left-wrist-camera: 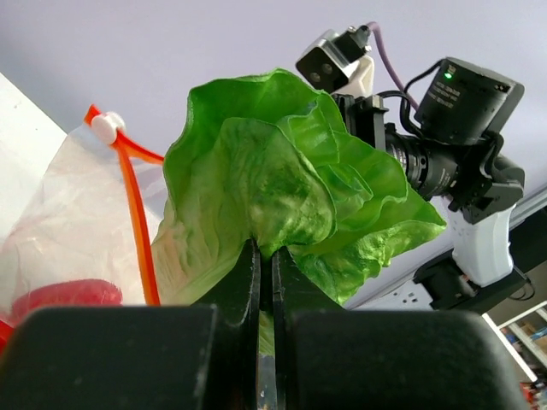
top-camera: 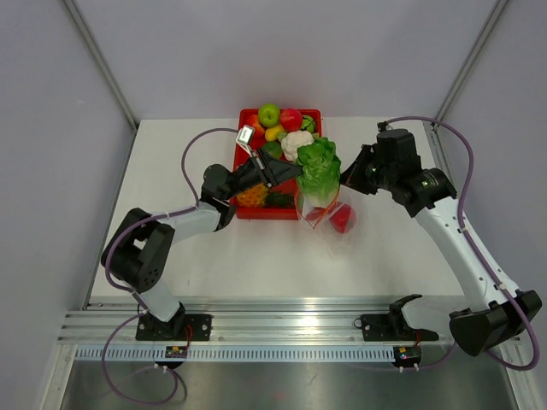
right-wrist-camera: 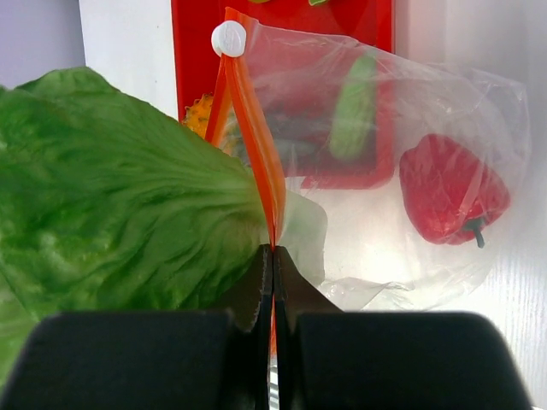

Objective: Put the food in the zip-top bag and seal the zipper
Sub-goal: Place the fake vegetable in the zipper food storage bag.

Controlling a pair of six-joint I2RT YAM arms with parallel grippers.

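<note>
- Left gripper [left-wrist-camera: 265,272]: over the right half of the red tray [top-camera: 248,213], fingers pinched narrow on the leaves of the lettuce [top-camera: 319,171].
- Lettuce: held off the table at the tray's right edge, leaves up, stem end against the mouth of the zip-top bag [right-wrist-camera: 402,94]. How far inside, cannot tell.
- Cauliflower [top-camera: 297,143]: inside the tray, right of centre, just behind the lettuce.
- Cucumber piece [right-wrist-camera: 350,120]: inside the tray near its near right corner, seen through the bag film.
- Zip-top bag: just right of the tray's near right corner, mouth raised, lower part on the table.
- Zipper [right-wrist-camera: 255,145]: orange-red strip along the raised mouth, white slider [right-wrist-camera: 228,38] at its far end.
- Red bell pepper [top-camera: 342,219]: inside the bag, right of the tray, low near the table.
- Right gripper [right-wrist-camera: 272,265]: right of the tray, fingers closed narrow on the zipper.
- Stickers on the small base boards [top-camera: 177,350]: too small to read.
</note>
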